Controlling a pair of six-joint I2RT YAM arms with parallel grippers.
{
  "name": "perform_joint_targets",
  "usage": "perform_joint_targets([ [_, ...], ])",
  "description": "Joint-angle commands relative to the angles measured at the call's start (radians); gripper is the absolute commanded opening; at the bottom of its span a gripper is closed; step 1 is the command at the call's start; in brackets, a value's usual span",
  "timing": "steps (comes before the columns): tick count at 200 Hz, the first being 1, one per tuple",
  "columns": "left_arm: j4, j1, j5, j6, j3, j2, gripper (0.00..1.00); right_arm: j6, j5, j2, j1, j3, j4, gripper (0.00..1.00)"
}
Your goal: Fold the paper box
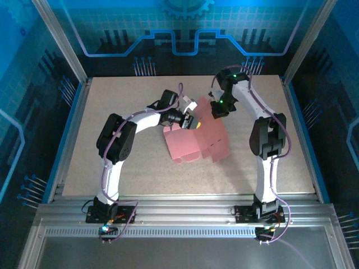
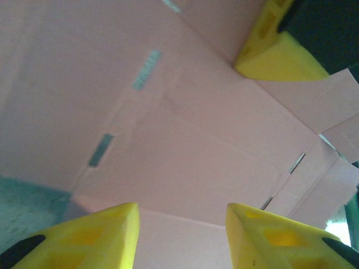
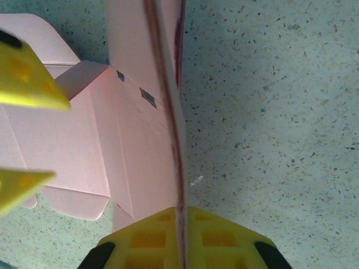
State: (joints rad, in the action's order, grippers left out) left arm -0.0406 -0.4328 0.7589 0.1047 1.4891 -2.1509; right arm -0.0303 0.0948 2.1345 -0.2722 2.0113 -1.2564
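Box (image 1: 193, 143) central on bench (image 1: 140, 179), one panel raised. Pinched along that panel's edge in right end effector (image 3: 180, 221), probably to keep the wall standing. Left end effector (image 2: 182, 208) spread, tips facing inner panel, seemingly ready to press a crease.

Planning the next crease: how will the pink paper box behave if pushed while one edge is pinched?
Probably floppy: the paper box is thin card, seen edge-on where the right fingers pinch it. A push likely folds it along its creases rather than sliding it. It looks light; unpinched, it might skid.
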Motion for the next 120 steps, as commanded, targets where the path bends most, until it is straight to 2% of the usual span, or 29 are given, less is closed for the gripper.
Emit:
perform_joint_targets([
  [1,-0.011,-0.010,-0.069,0.021,-0.022,0.026,0.47,-0.024,-0.032,0.011,-0.020,0.041,-0.012,0.00],
  [30,0.010,-0.011,-0.086,0.016,-0.029,0.024,0.50,-0.025,-0.035,0.007,-0.024,0.039,-0.014,0.00],
  [66,0.025,-0.012,-0.072,-0.010,-0.035,0.021,0.46,-0.035,-0.018,0.016,-0.024,0.062,-0.017,0.00],
  [78,0.000,-0.012,-0.084,-0.012,-0.025,0.019,0.43,-0.036,-0.017,0.018,-0.024,0.070,-0.021,0.00],
  [120,-0.119,-0.011,-0.096,-0.057,0.033,-0.033,0.45,-0.033,-0.010,0.006,-0.023,0.075,-0.026,0.00],
])
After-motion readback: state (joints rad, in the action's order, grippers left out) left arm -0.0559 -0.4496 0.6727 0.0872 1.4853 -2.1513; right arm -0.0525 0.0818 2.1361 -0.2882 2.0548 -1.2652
